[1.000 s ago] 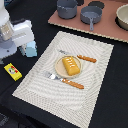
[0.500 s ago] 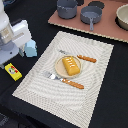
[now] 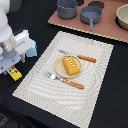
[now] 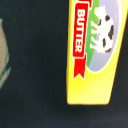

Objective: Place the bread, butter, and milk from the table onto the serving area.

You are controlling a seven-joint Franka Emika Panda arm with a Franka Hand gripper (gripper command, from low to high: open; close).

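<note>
The large beige, finely striped rectangular placemat (image 3: 95, 87) lies in the middle of the large black flat tabletop (image 3: 117, 90), and everything else can be placed from it. At the placemat's centre sits a round tan plate (image 3: 60, 67), and on that plate rests the small golden-orange oblong loaf of bread (image 3: 71, 65), its pale scored lines facing up. An orange-handled fork lies on the placemat just beside the plate on the near side, and an orange-handled knife (image 3: 86, 58) lies on the far side.

Off the placemat, towards the exterior view's left, the white robot arm (image 3: 11, 42) hangs over the bare tabletop. The small flat bright-yellow butter box (image 3: 14, 73) lies on the tabletop just below the arm, near the placemat's edge but apart from it; the wrist view shows its face (image 4: 92, 50) close up, with a red "BUTTER" banner. The small pale-blue milk carton (image 3: 32, 49) shows between the arm and the placemat's edge.

The gripper's fingers stand wide apart and hold nothing.

Beyond the placemat's far edge lies a pinkish-brown board (image 3: 107, 30) bearing dark grey pots (image 3: 66, 8).
</note>
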